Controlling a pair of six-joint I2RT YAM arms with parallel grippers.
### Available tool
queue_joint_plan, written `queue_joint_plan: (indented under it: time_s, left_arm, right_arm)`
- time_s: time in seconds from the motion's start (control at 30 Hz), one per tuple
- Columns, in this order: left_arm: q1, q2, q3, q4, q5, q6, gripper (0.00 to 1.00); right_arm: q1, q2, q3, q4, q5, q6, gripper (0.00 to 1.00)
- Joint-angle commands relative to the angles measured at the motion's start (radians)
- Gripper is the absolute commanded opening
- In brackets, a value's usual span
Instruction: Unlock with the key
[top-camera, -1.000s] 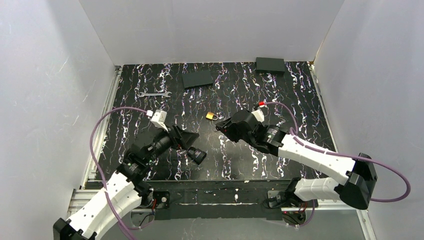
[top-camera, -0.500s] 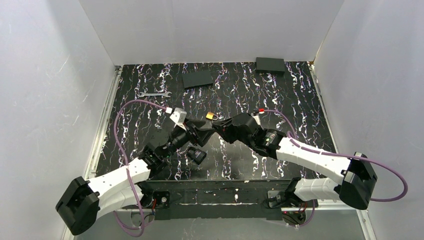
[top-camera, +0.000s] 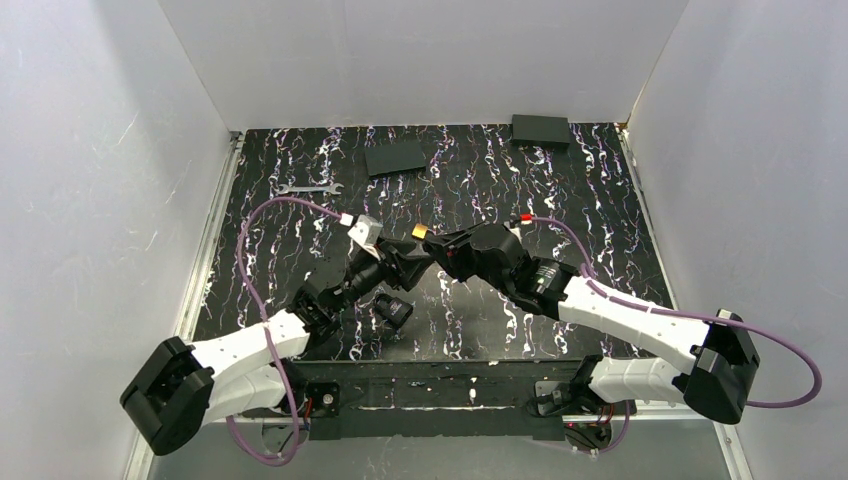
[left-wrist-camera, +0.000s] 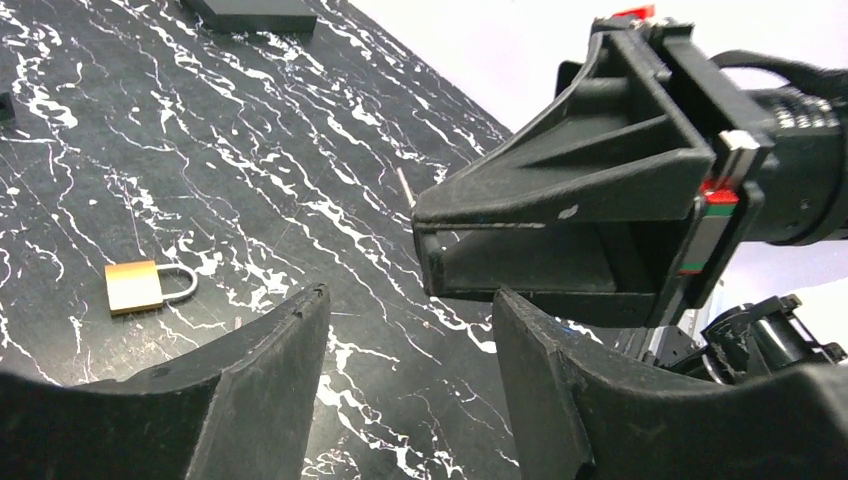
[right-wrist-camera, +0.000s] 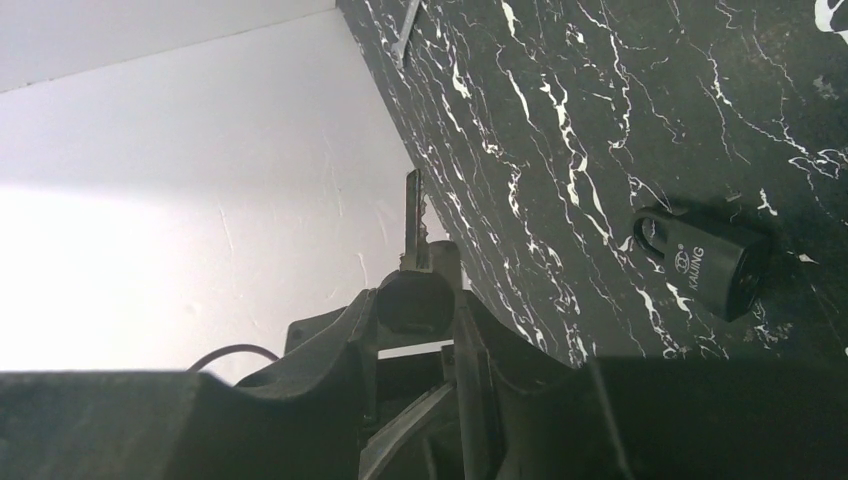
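Over the middle of the bench (top-camera: 600, 200), seen from above, the right gripper (top-camera: 438, 246) and the left gripper (top-camera: 414, 258) come nearly tip to tip, the left one just left of the right gripper and a little nearer the arm bases. A brass padlock (top-camera: 420, 231) lies just beyond the right gripper's tip. A black padlock (top-camera: 396, 311) lies to its near left, apart from it. What the right gripper pinches is too small to tell from here.

From the right wrist, the right gripper's jaws are pressed onto the key (right-wrist-camera: 415, 298). Its round black head is clamped between the fingertips, and its thin silvery blade sticks straight out past them, clear of the bench. The black padlock lies on the bench to the gripper's right, well apart from the key.

From the left wrist, the left gripper's jaws stand spread with nothing between them. The right gripper's tip hangs just beyond the gap, and the brass padlock rests flat to the left of that tip. The key's thin blade shows here, poking out past the right gripper's tip.
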Motion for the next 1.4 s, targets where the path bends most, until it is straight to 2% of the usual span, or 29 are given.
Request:
queue_joint_plan:
  time_s: [0.0,0.2,0.33,0.5,0.63,1.0,1.37]
  left_arm:
    - [-0.003,0.041,0.039,0.041,-0.034,0.037,0.58]
    - [-0.003,0.066,0.038,0.090,-0.052,0.042,0.55]
    - [-0.003,0.028,0.028,0.094,-0.055,0.047,0.55]
    - [-0.004,-0.070,-0.018,0.078,-0.062,0.058,0.61]
    - [-0.004,-0.092,-0.018,0.059,-0.010,0.047,0.66]
    - [-0.003,-0.037,0.007,0.057,0.002,0.048,0.66]
    - [-0.003,0.060,0.052,0.110,-0.009,0.017,0.60]
  right_arm:
    - [-0.003,-0.015,-0.001,0.055,-0.005,0.024,0.10]
    - [-0.003,-0.026,0.000,0.051,-0.013,0.018,0.10]
    - [-0.003,-0.036,-0.007,0.036,0.000,0.015,0.09]
    - [-0.003,-0.048,-0.008,0.022,0.016,-0.001,0.09]
    - [-0.003,-0.048,-0.003,0.020,0.012,-0.008,0.08]
    - [-0.003,-0.051,0.004,0.039,-0.014,-0.018,0.08]
    - [-0.003,-0.061,-0.023,0.081,-0.040,-0.011,0.07]
